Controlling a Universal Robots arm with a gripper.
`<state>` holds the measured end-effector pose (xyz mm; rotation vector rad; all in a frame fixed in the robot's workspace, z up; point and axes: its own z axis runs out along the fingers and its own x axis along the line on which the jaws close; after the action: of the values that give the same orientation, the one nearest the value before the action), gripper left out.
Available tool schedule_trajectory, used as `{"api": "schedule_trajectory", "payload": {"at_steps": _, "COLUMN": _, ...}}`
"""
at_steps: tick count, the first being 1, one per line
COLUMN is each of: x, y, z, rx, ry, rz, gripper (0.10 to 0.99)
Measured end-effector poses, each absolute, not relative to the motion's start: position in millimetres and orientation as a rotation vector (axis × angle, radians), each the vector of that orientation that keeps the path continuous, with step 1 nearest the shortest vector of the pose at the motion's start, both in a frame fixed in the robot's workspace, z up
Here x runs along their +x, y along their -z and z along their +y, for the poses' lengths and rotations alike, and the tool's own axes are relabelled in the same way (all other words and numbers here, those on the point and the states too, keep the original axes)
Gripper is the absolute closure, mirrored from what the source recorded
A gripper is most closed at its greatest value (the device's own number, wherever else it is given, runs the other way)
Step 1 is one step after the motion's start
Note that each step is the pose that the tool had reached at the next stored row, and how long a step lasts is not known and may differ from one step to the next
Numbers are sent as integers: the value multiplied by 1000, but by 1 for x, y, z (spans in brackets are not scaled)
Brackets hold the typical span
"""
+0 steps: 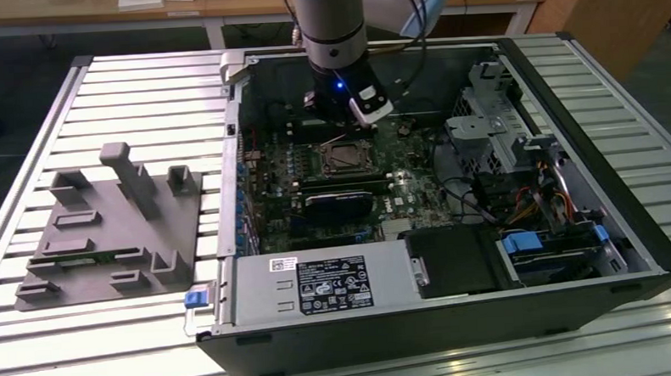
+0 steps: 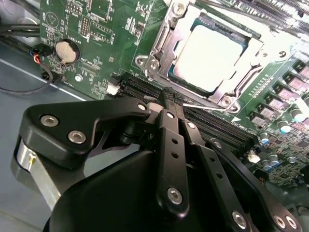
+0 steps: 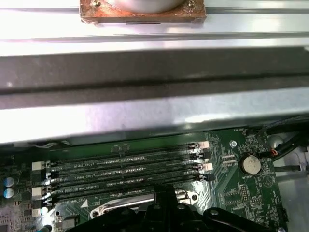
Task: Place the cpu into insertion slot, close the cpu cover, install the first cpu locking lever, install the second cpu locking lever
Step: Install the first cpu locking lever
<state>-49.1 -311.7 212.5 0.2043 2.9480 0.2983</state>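
The claw (image 2: 170,95), jaws pressed together, hovers over the memory slots (image 2: 137,88) just beside the insertion slot (image 1: 343,158). The cpu (image 2: 212,53) lies under the lowered cpu cover (image 2: 161,46).

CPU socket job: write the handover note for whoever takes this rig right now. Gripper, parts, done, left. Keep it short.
Gripper: shut, with its tip down at the socket's edge beside the memory slots and right by a thin lever rod. Whether it grips that rod cannot be told.
Parts: the cpu sits in the insertion slot. The cpu cover lies down over it, and the chip shows through its window.
Done: cpu placed, cover closed.
Left: the two locking levers. It cannot be told whether either is latched.
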Motion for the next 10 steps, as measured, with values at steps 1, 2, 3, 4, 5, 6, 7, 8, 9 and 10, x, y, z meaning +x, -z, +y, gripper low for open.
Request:
{"api": "schedule_trajectory", "payload": {"at_steps": 1, "x": -49, "y": -212, "z": -311, "rx": 204, "ry": -298, "rz": 2948, "gripper": 980}}
{"api": "schedule_trajectory", "payload": {"at_steps": 2, "x": -49, "y": -212, "z": -309, "rx": 204, "ry": -298, "rz": 2948, "gripper": 980}}
{"api": "schedule_trajectory", "payload": {"at_steps": 3, "x": -49, "y": -212, "z": -309, "rx": 204, "ry": -298, "rz": 2948, "gripper": 980}}
{"api": "schedule_trajectory", "payload": {"at_steps": 4, "x": -49, "y": -211, "z": -308, "rx": 204, "ry": -299, "rz": 2947, "gripper": 980}}
{"api": "schedule_trajectory", "payload": {"at_steps": 5, "x": -49, "y": -211, "z": -308, "rx": 206, "ry": -299, "rz": 2946, "gripper": 980}}
{"api": "schedule_trajectory", "payload": {"at_steps": 6, "x": -49, "y": -211, "z": -308, "rx": 211, "ry": -298, "rz": 2945, "gripper": 980}}
{"api": "schedule_trajectory", "payload": {"at_steps": 7, "x": -49, "y": -210, "z": -308, "rx": 226, "ry": -296, "rz": 2943, "gripper": 980}}
{"api": "schedule_trajectory", "payload": {"at_steps": 8, "x": -50, "y": -209, "z": -308, "rx": 259, "ry": -293, "rz": 2938, "gripper": 980}}
{"api": "schedule_trajectory", "payload": {"at_steps": 9, "x": -50, "y": -209, "z": -308, "rx": 283, "ry": -291, "rz": 2934, "gripper": 980}}
{"api": "schedule_trajectory", "payload": {"at_steps": 10, "x": -50, "y": -208, "z": -308, "rx": 299, "ry": -289, "rz": 2931, "gripper": 980}}
